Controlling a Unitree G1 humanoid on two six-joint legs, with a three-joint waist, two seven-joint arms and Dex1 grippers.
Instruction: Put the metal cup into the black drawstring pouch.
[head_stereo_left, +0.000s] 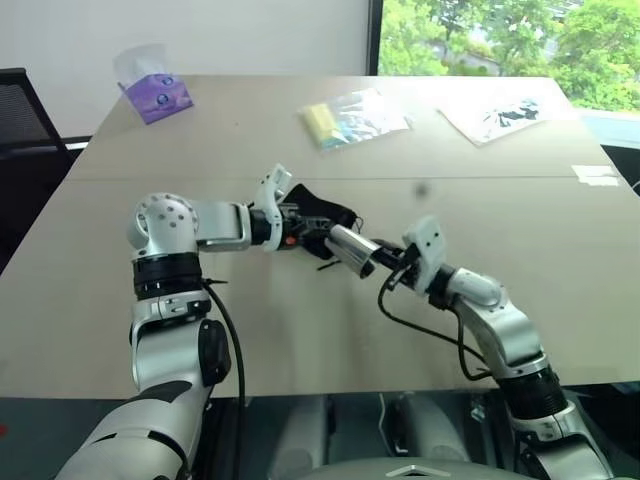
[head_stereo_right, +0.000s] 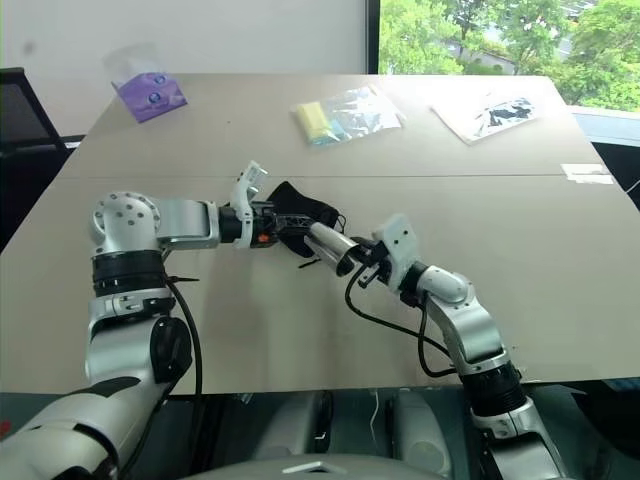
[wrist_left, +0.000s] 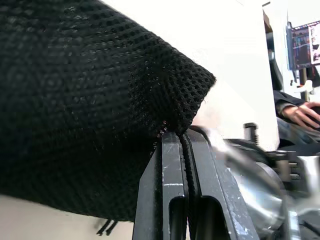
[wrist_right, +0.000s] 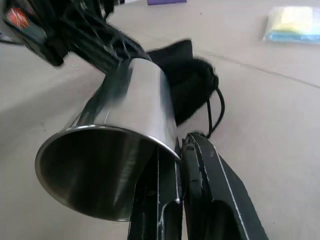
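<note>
Left gripper (wrist_left: 182, 150): clamped on soft black mesh drawstring pouch (head_stereo_left: 318, 215), mid-table.
Right gripper (wrist_right: 177, 150): pinching shiny steel cup (wrist_right: 120, 150) rim, base nosing pouch at 10 o'clock.
Right wrist view: cup's mouth.

You see the metal cup (wrist_right: 127, 130) as smooth, mirror-bright steel. The black drawstring pouch (wrist_left: 90, 100) is matt open-weave mesh cloth. The table (head_stereo_left: 560, 280) looks smooth, matt.

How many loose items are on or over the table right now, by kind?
Metal cup: 1
Black drawstring pouch: 1
Purple tissue pack: 1
Clear plastic bags with contents: 2
White tag near the table edge: 1
Total: 6
</note>
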